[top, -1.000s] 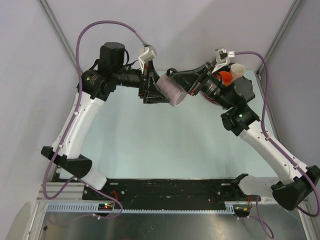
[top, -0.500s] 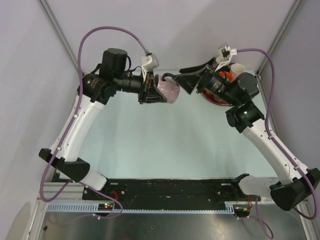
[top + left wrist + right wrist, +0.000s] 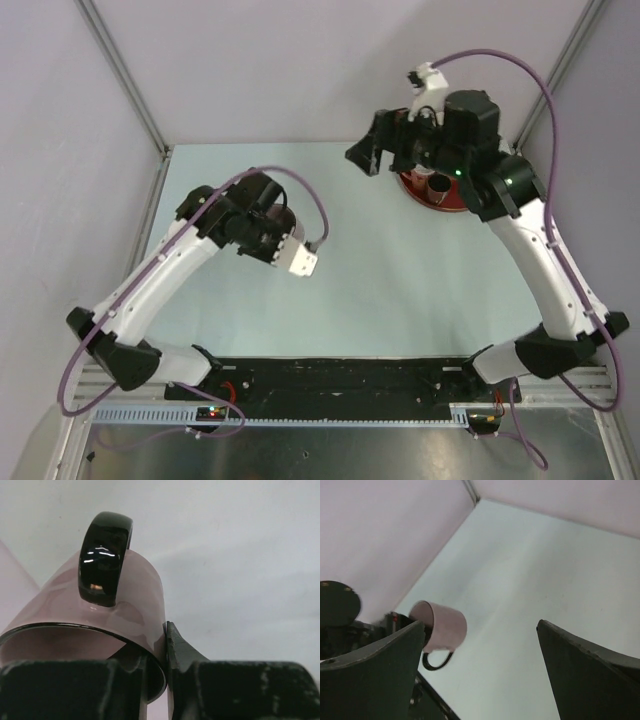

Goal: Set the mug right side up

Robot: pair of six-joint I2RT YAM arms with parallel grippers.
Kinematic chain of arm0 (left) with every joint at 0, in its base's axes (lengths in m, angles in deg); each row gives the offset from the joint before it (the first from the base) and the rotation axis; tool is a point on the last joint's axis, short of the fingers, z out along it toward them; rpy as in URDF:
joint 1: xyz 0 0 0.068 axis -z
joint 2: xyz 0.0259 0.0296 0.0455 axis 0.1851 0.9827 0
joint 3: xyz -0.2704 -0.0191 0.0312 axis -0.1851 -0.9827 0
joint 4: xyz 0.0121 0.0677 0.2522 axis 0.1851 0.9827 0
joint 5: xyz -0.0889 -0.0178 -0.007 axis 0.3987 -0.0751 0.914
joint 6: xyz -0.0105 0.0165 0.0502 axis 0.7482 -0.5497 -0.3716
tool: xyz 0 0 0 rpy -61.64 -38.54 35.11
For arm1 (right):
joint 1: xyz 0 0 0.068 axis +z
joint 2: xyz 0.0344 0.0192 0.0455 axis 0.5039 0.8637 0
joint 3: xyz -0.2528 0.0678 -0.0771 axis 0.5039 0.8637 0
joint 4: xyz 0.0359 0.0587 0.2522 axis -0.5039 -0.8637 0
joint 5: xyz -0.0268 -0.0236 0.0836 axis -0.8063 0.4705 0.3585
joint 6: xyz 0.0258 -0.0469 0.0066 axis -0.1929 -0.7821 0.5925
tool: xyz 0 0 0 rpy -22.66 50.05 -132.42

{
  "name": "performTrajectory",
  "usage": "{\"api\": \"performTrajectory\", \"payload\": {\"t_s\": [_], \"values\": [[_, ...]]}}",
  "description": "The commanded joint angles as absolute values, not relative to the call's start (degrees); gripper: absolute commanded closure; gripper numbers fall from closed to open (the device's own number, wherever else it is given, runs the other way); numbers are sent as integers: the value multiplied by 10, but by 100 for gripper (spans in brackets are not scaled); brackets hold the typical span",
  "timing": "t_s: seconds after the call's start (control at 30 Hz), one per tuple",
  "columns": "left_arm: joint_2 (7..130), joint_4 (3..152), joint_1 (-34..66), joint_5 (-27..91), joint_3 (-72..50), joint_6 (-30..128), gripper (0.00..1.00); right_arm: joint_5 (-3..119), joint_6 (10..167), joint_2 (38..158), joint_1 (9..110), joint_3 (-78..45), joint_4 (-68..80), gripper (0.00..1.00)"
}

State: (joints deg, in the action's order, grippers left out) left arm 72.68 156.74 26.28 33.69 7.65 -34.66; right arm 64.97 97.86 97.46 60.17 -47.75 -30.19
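Note:
The mug point(image 3: 442, 625) is pink with a black handle point(image 3: 102, 557). My left gripper point(image 3: 160, 647) is shut on its rim, one finger inside and the other finger point(image 3: 175, 640) outside the wall. In the right wrist view the mug lies roughly sideways with its mouth toward that gripper and its handle hanging down. From above the mug is hidden under my left wrist point(image 3: 262, 228), over the table's left middle. My right gripper point(image 3: 366, 155) is open and holds nothing, raised at the back of the table and well apart from the mug; its jaws point(image 3: 481, 625) frame the table.
A red plate point(image 3: 452, 203) with several small cups point(image 3: 437, 185) on it sits at the back right, under my right arm. The enclosure's grey walls and metal posts point(image 3: 125, 80) close in the table's back and sides.
My right gripper opened, let go of the mug and drew back over the red plate. My left gripper closed on the rim and swung the mug toward the near left.

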Motion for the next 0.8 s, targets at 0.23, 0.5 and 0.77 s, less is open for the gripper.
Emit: {"api": "performTrajectory", "payload": {"t_s": [0.23,0.5,0.77], "values": [[619,1561,386,77,22,-723,100,594,904,1091,741,-599,-494,1],[596,1525,411,31,-24,-782,100,565,911,1079,821,-580,-467,2],[598,1515,411,27,-30,-780,100,477,935,1139,861,-598,-481,11]]}}
